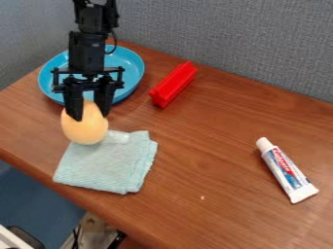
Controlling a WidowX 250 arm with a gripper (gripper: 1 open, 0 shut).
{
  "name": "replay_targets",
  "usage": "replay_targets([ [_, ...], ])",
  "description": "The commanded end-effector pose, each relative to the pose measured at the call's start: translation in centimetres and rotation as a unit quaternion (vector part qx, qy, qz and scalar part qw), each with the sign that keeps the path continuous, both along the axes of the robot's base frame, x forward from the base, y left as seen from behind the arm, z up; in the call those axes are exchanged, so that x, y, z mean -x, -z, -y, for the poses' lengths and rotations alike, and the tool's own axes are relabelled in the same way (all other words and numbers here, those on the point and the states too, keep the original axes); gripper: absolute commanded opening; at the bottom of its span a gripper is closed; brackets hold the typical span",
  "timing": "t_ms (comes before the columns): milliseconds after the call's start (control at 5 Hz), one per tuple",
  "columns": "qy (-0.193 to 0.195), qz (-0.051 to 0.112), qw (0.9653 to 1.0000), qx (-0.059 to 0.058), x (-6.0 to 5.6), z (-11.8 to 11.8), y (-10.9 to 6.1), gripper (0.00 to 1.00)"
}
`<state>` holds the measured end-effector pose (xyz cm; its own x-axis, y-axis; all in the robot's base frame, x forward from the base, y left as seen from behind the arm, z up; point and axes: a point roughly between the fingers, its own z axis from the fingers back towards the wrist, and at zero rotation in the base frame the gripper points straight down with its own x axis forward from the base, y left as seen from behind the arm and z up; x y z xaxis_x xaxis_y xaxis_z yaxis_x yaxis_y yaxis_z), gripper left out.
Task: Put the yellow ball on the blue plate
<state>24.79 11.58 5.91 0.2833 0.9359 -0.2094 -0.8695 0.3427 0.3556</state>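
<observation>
Yellow ball (85, 125) pinched between the tool's (85, 110) fingers, near blue plate (130, 66).

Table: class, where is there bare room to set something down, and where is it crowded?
Free: table between red block, cloth and toothpaste. Crowded: left, where gripper, ball and plate cluster.

Likely office, wooden desk (221, 126), grey partition wall (260, 39)

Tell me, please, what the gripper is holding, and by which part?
The gripper holds the yellow ball, jaws closed on its upper sides.
</observation>
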Motion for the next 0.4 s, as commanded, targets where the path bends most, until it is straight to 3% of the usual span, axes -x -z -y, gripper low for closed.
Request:
replay_targets([
  [0, -0.003, 0.017, 0.9998, -0.002, -0.48, -0.71, -0.91, 0.00],
  [200, -0.003, 0.015, 0.9999, 0.001, -0.50, -0.73, -0.84, 0.00],
])
